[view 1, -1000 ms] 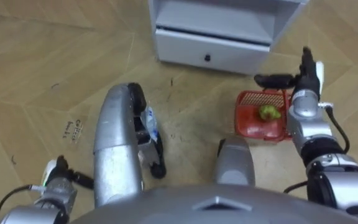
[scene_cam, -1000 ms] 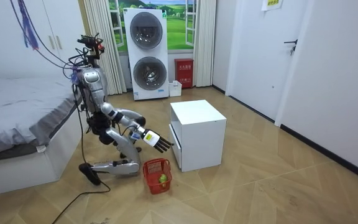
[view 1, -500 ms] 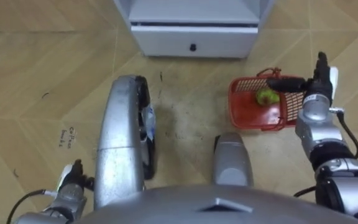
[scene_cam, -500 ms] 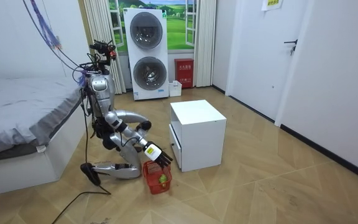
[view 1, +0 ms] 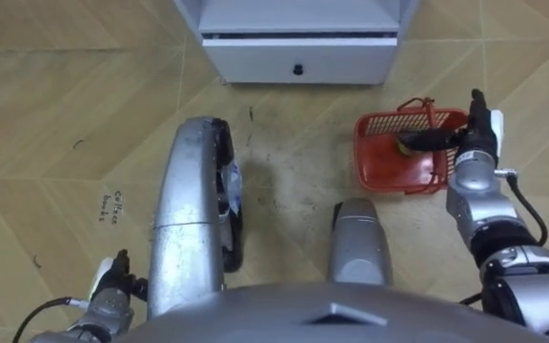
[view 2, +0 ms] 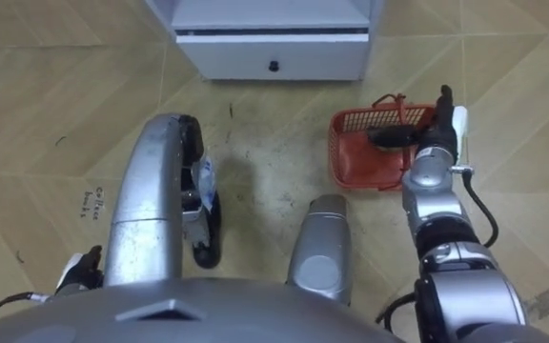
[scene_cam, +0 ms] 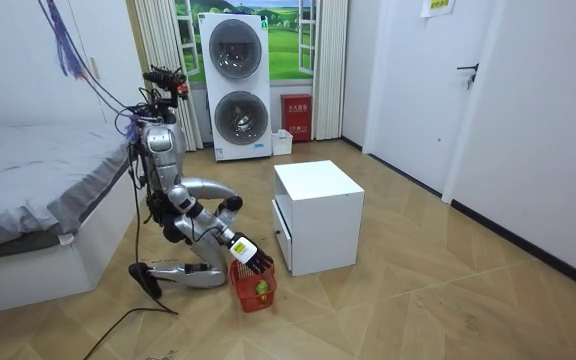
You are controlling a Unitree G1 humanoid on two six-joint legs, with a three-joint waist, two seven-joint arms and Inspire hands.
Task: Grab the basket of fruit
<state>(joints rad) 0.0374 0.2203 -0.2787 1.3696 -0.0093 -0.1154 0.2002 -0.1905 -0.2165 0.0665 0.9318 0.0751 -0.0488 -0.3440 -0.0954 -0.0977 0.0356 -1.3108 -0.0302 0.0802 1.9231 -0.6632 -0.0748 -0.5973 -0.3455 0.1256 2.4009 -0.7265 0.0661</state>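
Note:
A red mesh fruit basket (view 1: 377, 170) stands on the wood floor in front of a white cabinet, to my right. A green fruit (scene_cam: 261, 290) lies inside it; in the eye views my hand covers most of it. My right hand (view 1: 438, 139) reaches across the basket's top from the right, its dark fingers straight and pointing forward, its thumb pointing left above the fruit. The basket's handle (view 1: 419, 105) stands raised across the basket. My left hand (view 1: 112, 282) hangs low at the bottom left, away from the basket. In the room view I kneel on the floor, bent towards the basket (scene_cam: 252, 284).
The white cabinet (view 1: 298, 59) with a knobbed drawer stands just beyond the basket. A bed (scene_cam: 38, 200) is behind me on the room view's left, and stacked washing machines (scene_cam: 236, 85) stand at the back wall. Open floor lies right of the cabinet.
I have bent lower towards the floor and the eye views have shifted. My right hand has come down from above the basket and now lies across its top, over the fruit.

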